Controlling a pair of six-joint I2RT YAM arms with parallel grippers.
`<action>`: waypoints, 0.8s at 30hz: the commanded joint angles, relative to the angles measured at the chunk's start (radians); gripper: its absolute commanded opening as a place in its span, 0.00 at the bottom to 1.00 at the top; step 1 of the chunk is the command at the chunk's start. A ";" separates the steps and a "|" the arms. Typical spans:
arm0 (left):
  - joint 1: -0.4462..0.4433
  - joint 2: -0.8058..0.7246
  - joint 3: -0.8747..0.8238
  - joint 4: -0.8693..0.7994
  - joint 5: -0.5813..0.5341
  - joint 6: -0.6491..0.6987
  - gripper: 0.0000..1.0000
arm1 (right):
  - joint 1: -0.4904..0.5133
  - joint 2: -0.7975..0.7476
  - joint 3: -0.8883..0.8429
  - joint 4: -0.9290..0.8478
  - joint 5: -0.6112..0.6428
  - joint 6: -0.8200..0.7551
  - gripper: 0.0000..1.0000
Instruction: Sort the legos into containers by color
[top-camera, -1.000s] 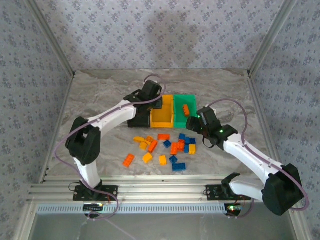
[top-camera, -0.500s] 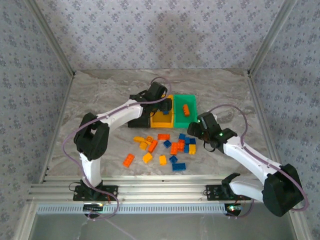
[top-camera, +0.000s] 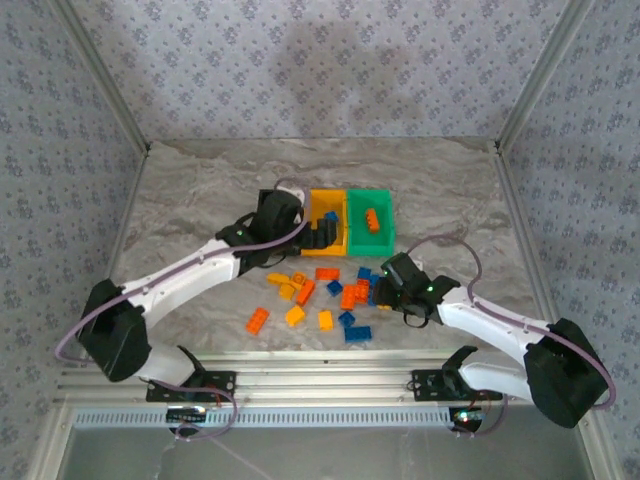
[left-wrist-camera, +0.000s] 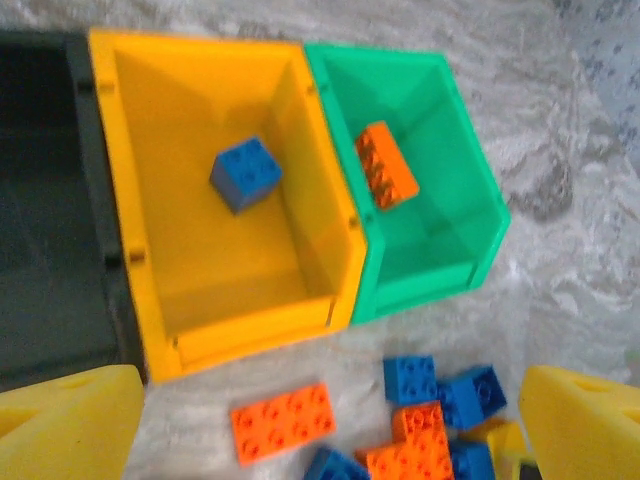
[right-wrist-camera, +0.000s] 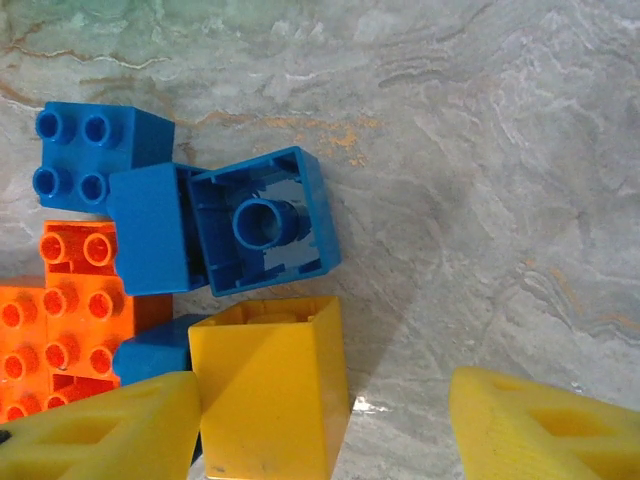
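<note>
Bright, even light; soft shadows; left wrist view blurred.

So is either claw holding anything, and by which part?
Nothing is held. The left gripper is open and empty; the right gripper straddles a yellow brick, open, not yet clamped.

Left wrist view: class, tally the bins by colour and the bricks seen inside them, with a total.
Black bin: 1
Yellow-orange bin: 1
Green bin: 1
Blue brick, in the yellow-orange bin: 1
Orange brick, in the green bin: 1
Total: 5
</note>
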 joint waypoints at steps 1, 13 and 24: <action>-0.001 -0.087 -0.086 0.003 -0.005 -0.041 0.97 | 0.003 -0.005 -0.022 -0.091 0.069 0.059 0.63; -0.001 -0.310 -0.277 -0.043 -0.108 -0.074 0.99 | -0.030 0.012 -0.037 -0.014 0.036 -0.004 0.64; -0.001 -0.343 -0.332 -0.080 -0.161 -0.079 1.00 | -0.042 0.076 -0.019 0.012 0.017 -0.034 0.42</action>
